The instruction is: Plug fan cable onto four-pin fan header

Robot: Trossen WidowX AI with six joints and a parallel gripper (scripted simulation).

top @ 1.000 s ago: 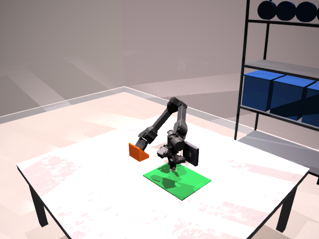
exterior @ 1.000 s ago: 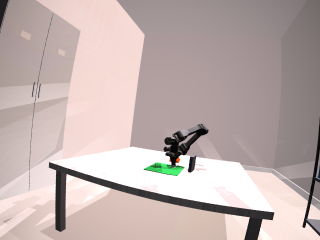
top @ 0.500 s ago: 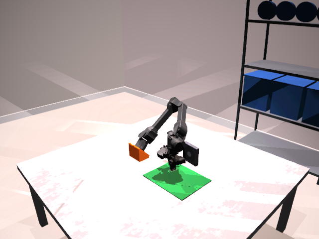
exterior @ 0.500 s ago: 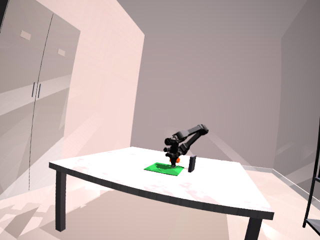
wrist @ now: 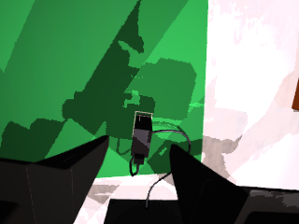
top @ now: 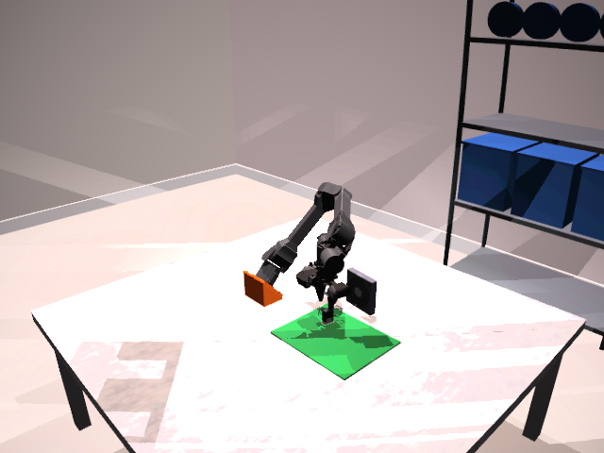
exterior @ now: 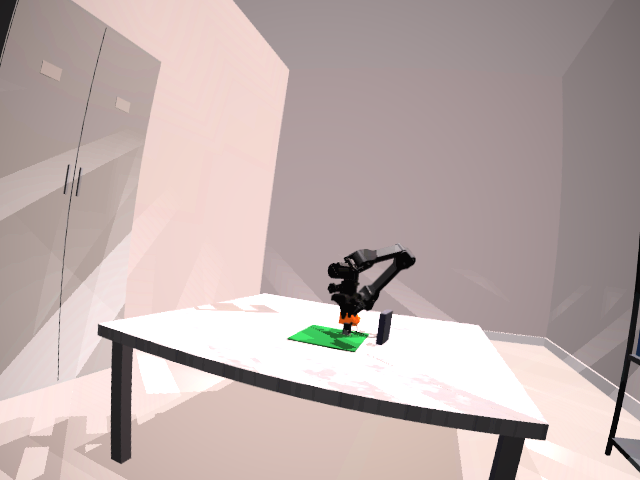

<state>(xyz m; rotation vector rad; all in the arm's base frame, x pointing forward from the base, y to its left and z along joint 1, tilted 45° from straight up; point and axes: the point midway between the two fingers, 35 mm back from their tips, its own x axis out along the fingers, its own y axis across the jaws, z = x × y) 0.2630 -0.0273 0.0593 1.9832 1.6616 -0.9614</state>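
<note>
The green board (top: 341, 352) (exterior: 315, 335) (wrist: 70, 70) lies flat on the white table (top: 194, 390). The fan's small black plug (wrist: 141, 136) (top: 327, 316) stands upright on the board near its edge, on the header; the header itself is hidden beneath it. Its thin cable (wrist: 177, 135) loops off the board edge. The dark square fan (top: 361, 291) (exterior: 384, 326) stands upright just beside the board. My gripper (wrist: 140, 145) (top: 329, 304) (exterior: 349, 322) is open just above the plug, with a clear gap between each finger and the plug.
An orange bracket (top: 260, 288) (wrist: 295, 93) sits at the arm's base behind the board. A black shelf rack (top: 461, 146) with blue bins (top: 493, 176) stands beyond the table on the right. A tall cabinet (exterior: 51, 206) stands at the left wall.
</note>
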